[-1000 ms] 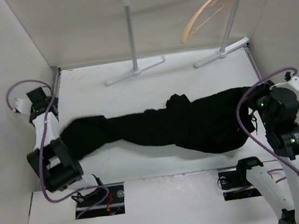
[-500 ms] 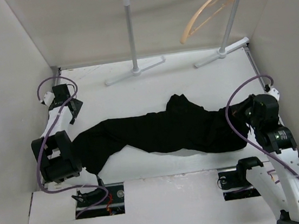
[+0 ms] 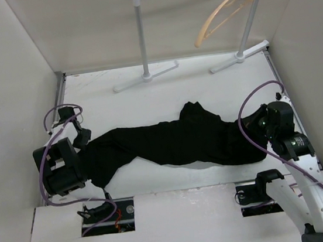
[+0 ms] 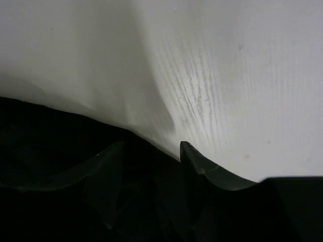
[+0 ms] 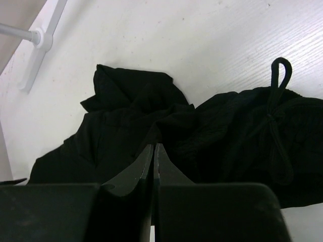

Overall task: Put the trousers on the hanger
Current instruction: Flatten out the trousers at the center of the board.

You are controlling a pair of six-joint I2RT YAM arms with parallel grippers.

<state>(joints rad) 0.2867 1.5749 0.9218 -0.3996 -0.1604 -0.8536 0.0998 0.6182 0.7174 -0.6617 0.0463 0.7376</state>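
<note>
Left claw, lower middle of the left wrist view: jaws roughly half apart, tips resting at the edge of the black limp cloth trousers, dark fabric beneath and between them. Firm pinch not discernible. In the overhead view, at the left end of the garment, centre left of frame.

Right claw, bottom middle of the right wrist view: fingers pressed together to a hairline slit, tips over bunched black folds. Any fold caught between them not discernible. Black knotted drawstring with its loop at the right of frame, marking the waist end, apart from the tips.

Outward: trousers laid lengthwise across the middle of the white wooden table, from centre left to centre right of the overhead view, with one rumpled hump just above centre. Light tan curved wooden hanger hooked on the white metal rail stand, upper right of frame, bare and well apart from the garment.

Handling, by judgement: light, soft, without stiffness, prone to sag, fold and slide off a smooth arched arm. Best gripped at waistband and leg hems, both ends at once, to keep the length taut for draping.
</note>
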